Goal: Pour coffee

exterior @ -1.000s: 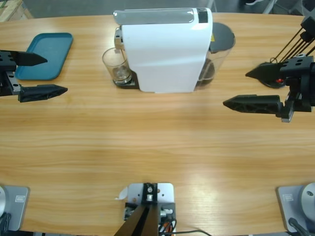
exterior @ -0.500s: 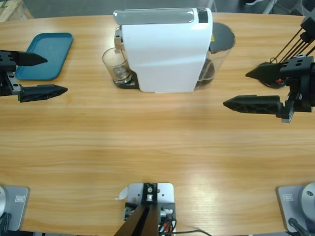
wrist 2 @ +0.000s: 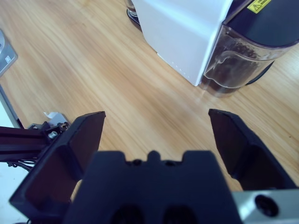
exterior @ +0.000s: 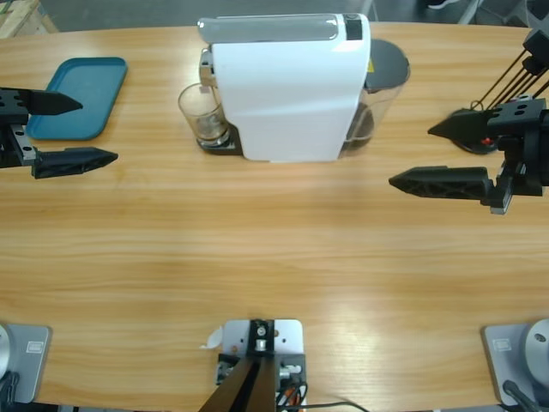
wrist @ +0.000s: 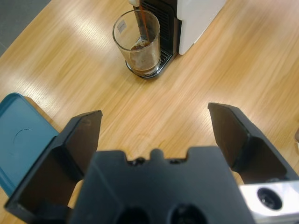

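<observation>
Under the machine's spout (wrist: 135,3), coffee (wrist: 142,51) streams into the glass (wrist: 137,44); both arms' fingers (exterior: 64,130) (exterior: 446,154) gape wide, empty.

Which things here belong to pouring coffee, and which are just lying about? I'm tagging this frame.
Job: glass, coffee in it, white coffee machine, left gripper, right gripper.
Lying about: teal tray.

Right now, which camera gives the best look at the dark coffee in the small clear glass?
The left wrist view: the dark brown coffee streams into the clear glass. The high view shows it only dimly; the right wrist view hides it.
</observation>
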